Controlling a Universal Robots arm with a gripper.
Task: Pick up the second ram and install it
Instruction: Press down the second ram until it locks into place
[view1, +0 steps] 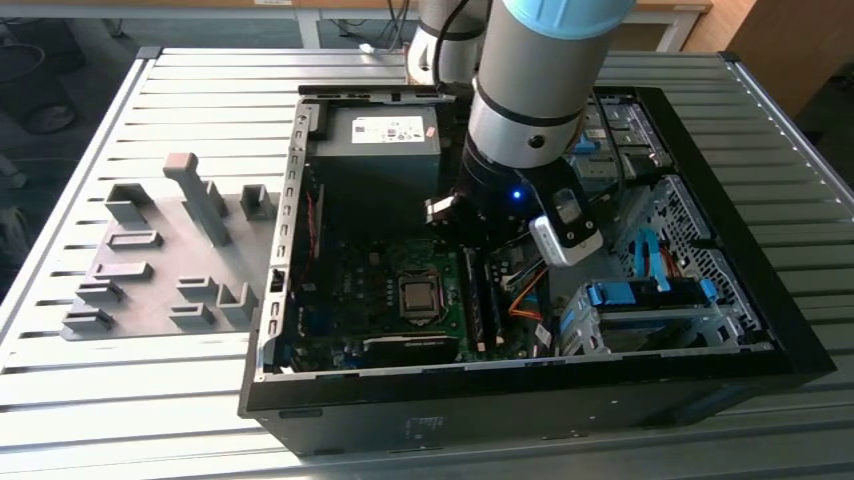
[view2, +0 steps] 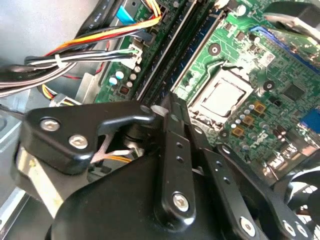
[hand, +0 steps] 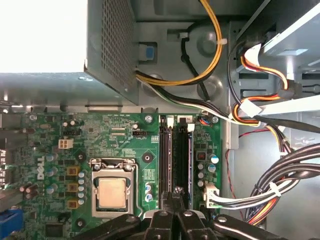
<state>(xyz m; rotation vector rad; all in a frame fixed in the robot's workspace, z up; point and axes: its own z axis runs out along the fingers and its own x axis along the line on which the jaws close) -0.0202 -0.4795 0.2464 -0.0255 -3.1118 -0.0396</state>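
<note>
Two long memory slots (hand: 166, 155) run beside the processor socket (hand: 111, 192) on the green motherboard (hand: 60, 150). The second ram (hand: 186, 155), a thin stick with a blue edge, stands on edge in the slot farther from the socket. It appears in the exterior view as a dark strip (view1: 489, 305). My gripper (hand: 176, 194) is shut, fingertips together over the slots. I cannot tell whether they touch the stick. In the second wrist view the black fingers (view2: 169, 125) hang just above the slots (view2: 170, 55).
The open black computer case (view1: 747, 300) lies on a slatted metal table (view1: 160, 90). Inside it are the power supply (view1: 380, 130), bundled cables (hand: 260, 115) and blue drive-bay latches (view1: 641, 295). A grey tray of holder blocks (view1: 147, 290) sits on the exterior view's left.
</note>
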